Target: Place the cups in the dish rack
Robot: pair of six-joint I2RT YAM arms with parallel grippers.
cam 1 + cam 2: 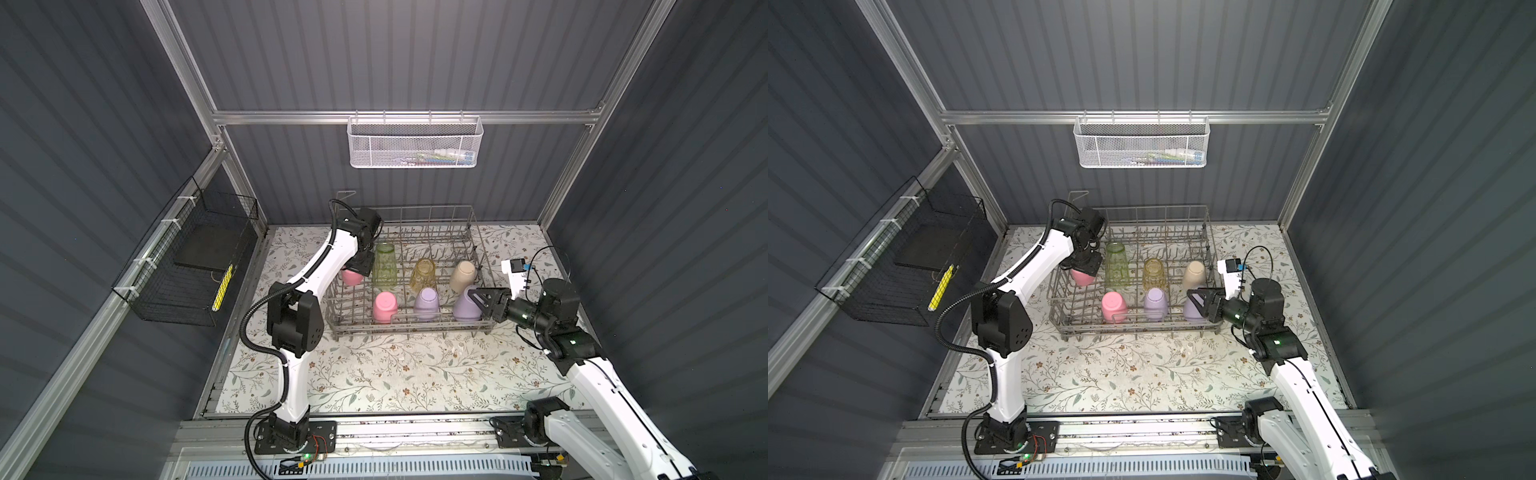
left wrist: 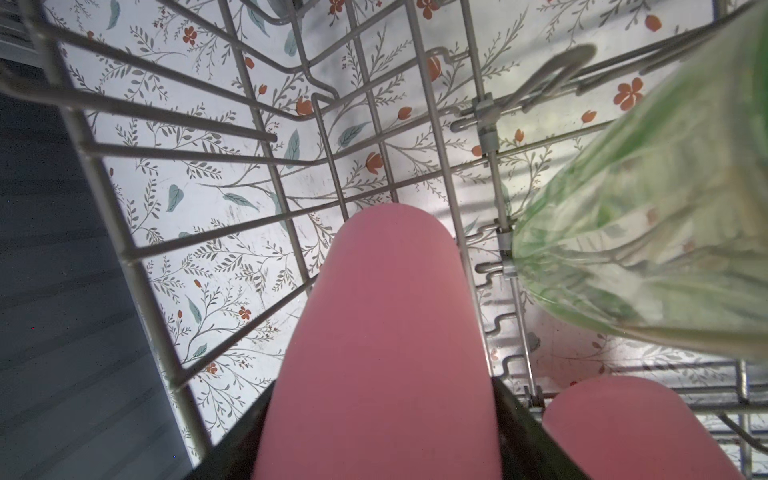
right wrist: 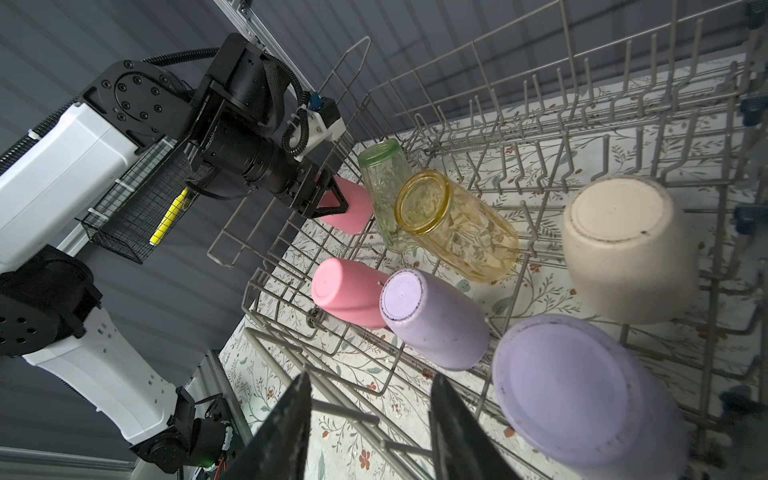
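Note:
The grey wire dish rack [image 1: 415, 328] stands at the back of the floral mat. My left gripper [image 1: 360, 266] is shut on a pink cup [image 2: 382, 332] inside the rack's left end, right beside the clear green cup [image 1: 384, 266]; whether the pink cup rests on the wires I cannot tell. Upside down in the rack stand a yellow cup [image 1: 424, 274], a beige cup [image 1: 462, 276], a second pink cup [image 1: 384, 306] and two lilac cups [image 1: 427, 303] [image 1: 465, 309]. My right gripper [image 3: 370, 386] hangs open and empty over the rack's front right corner, beside the nearer lilac cup [image 3: 582, 395].
A white mesh basket [image 1: 415, 141] hangs on the back wall above the rack. A black wire basket [image 1: 187, 266] holding a yellow marker is fixed to the left wall. Bare floral mat [image 1: 395, 374] lies in front of the rack.

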